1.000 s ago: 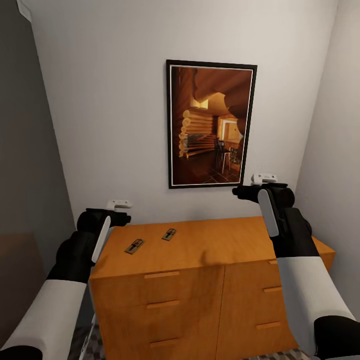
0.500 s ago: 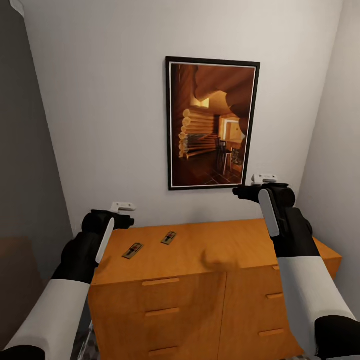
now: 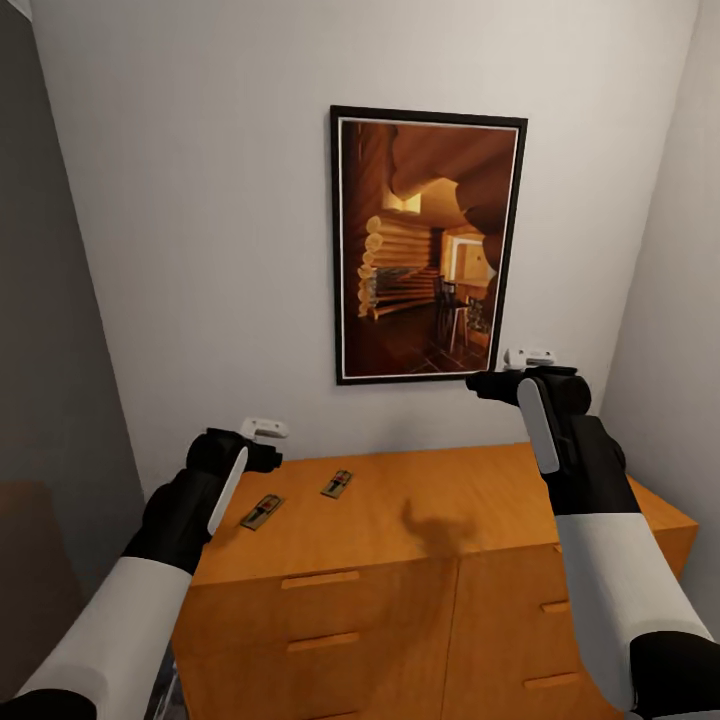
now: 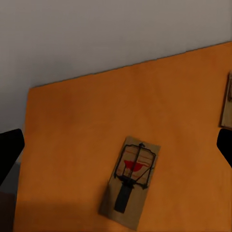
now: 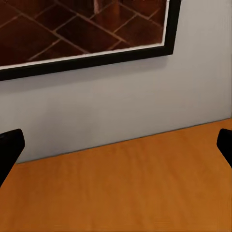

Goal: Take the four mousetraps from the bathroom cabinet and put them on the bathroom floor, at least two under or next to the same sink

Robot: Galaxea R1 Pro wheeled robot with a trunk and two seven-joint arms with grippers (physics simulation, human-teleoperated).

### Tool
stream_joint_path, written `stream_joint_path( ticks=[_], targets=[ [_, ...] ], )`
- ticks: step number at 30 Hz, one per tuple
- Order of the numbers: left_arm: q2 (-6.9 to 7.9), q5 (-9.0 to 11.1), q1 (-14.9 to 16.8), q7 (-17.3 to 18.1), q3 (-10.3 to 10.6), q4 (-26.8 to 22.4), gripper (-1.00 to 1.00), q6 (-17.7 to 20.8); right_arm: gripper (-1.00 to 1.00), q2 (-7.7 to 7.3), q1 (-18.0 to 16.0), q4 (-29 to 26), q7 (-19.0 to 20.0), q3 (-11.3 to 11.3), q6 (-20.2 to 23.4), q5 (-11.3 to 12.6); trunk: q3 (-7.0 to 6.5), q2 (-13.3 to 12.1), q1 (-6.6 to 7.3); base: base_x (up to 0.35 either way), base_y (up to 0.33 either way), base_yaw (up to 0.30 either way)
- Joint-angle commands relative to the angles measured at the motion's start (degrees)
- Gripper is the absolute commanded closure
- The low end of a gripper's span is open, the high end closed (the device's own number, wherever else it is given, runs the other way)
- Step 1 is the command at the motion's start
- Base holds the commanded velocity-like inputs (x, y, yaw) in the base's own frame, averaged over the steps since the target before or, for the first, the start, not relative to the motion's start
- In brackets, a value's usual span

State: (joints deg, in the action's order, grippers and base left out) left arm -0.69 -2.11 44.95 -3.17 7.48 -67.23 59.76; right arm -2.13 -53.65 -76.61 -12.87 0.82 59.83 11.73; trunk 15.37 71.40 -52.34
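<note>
Pale walls close round an orange cabinet with a framed cabin picture hung above it, and I am parked square in front of its drawers. Two traps lie flat on its top surface toward ten o'clock: the near trap and, just beyond it toward one o'clock, the far trap, close together but apart. My left tool hovers above the surface's left rear corner, beside the near trap; in the left wrist view that trap sits almost centred between the dark fingertips, which stand wide apart with nothing between them. My right tool is held high near the picture's lower corner, well clear of the wood, its tips likewise spread and empty. I judge the step in hand to be the reach for the first of these two traps; next I should lower the left tool straight down, line the fingers across the trap's narrow sides and close gently, since so thin a piece may slide on the wood. Compared with a second ago, the left arm has swung in over the surface, while the right arm has held its pose and the camera has crept closer.
</note>
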Motion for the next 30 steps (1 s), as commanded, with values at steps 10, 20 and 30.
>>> stream_joint_path(
  ticks=[10, 20, 30],
  targets=[
    [0.02, -0.1, 0.0, -0.1, 0.3, 5.2, -1.00, 0.2, -1.00, 0.02, -0.1, 0.1, -0.6, 0.1, 0.2, 0.6, 0.08, 0.0, -0.02, 0.047, 0.000, 0.000],
    [0.02, 1.2, 0.1, 1.7, 0.4, 10.2, -1.00, 0.2, -1.00, -0.03, -0.1, 0.2, -0.6, 0.1, 0.2, 0.3, 0.08, 0.0, -0.02, 0.002, 0.000, 0.000],
    [1.24, 1.4, 2.6, 7.2, 0.3, 12.0, -1.00, 0.2, -1.00, 0.02, -0.1, 0.4, -0.6, 0.1, 0.2, 0.3, 0.08, 0.0, -0.02, 0.000, 0.000, 0.000]
  ],
)
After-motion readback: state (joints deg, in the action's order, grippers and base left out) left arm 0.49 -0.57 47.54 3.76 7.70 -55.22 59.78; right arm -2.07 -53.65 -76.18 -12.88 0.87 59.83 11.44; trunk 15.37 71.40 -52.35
